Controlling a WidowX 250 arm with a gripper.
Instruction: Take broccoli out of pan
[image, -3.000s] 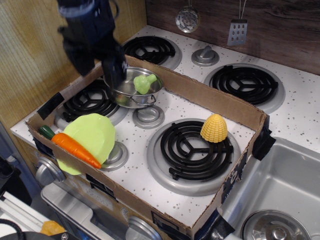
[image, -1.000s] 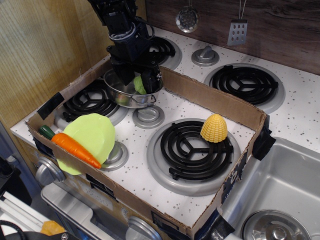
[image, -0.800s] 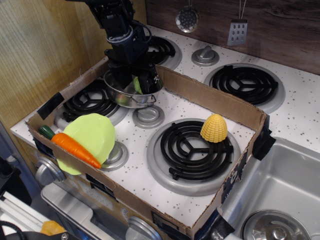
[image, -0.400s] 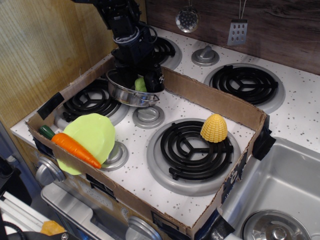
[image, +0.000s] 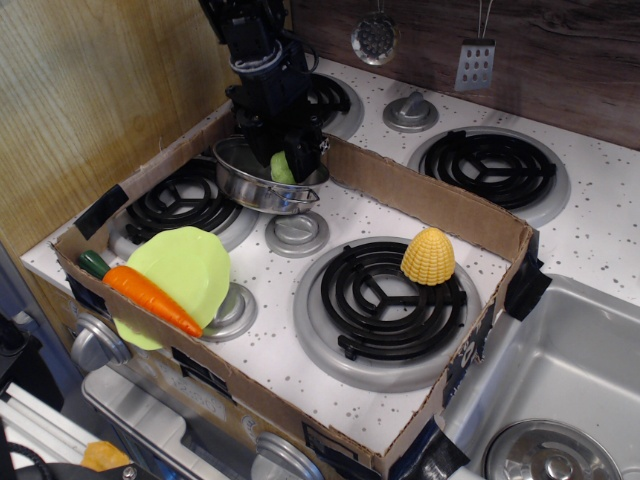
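The pale-green broccoli (image: 280, 171) sits between the fingers of my black gripper (image: 282, 163), just over the back right of the shiny steel pan (image: 240, 186). The gripper comes straight down from above and its fingers close on the broccoli's sides. Only a small part of the broccoli shows between them. The pan rests beside the left burner inside the cardboard box, close to the box's back wall. I cannot tell whether the broccoli still touches the pan's bottom.
A low cardboard box wall (image: 430, 203) rings the stove top. Yellow corn (image: 428, 256) stands on the front right burner (image: 385, 297). A lime-green plate (image: 180, 272) with a carrot (image: 150, 296) lies front left. A sink (image: 565, 380) lies to the right.
The gripper came down from the left over the pan and closed around the broccoli. The pan has shifted a little.
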